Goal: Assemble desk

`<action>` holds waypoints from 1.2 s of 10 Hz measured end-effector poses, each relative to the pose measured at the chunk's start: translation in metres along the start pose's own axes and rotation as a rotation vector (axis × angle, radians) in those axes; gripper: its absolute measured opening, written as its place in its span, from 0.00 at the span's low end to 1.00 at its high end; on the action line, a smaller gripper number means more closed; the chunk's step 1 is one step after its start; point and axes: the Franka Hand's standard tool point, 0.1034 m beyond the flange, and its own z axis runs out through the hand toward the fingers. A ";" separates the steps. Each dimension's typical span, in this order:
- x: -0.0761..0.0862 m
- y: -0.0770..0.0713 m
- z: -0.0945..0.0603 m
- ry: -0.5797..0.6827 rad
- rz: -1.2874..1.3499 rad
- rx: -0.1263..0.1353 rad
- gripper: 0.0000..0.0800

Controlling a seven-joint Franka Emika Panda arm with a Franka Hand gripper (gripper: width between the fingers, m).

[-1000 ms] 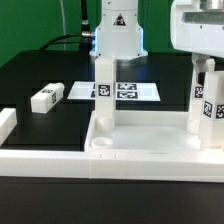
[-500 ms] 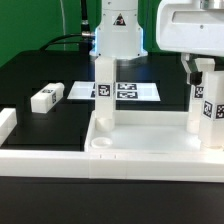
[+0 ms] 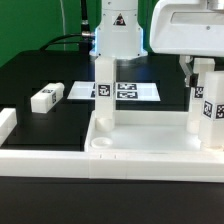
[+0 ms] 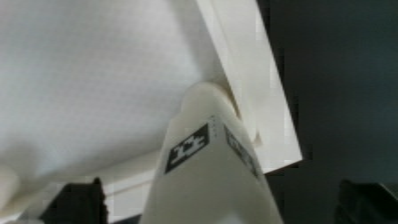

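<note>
The white desk panel lies flat at the front, with a round socket at its near corner. One tagged leg stands upright in its left part. Two more tagged legs stand close together at the exterior view's right. A fourth leg lies loose on the black table. My gripper hangs over the right-hand legs. In the wrist view the gripper straddles a tagged leg, with a gap on each side of it, so it is open. The panel fills the left of the background, the black table the right.
The marker board lies flat behind the panel, in front of the robot base. Low white border bars run along the front left and the exterior view's left edge.
My gripper has opened over the right-hand legs. The legs and the panel have not moved.
</note>
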 end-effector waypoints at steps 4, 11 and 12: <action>0.002 0.001 -0.001 0.004 -0.281 -0.006 0.81; 0.004 0.004 -0.001 0.006 -0.355 -0.009 0.36; 0.004 0.004 -0.001 0.006 -0.341 -0.007 0.36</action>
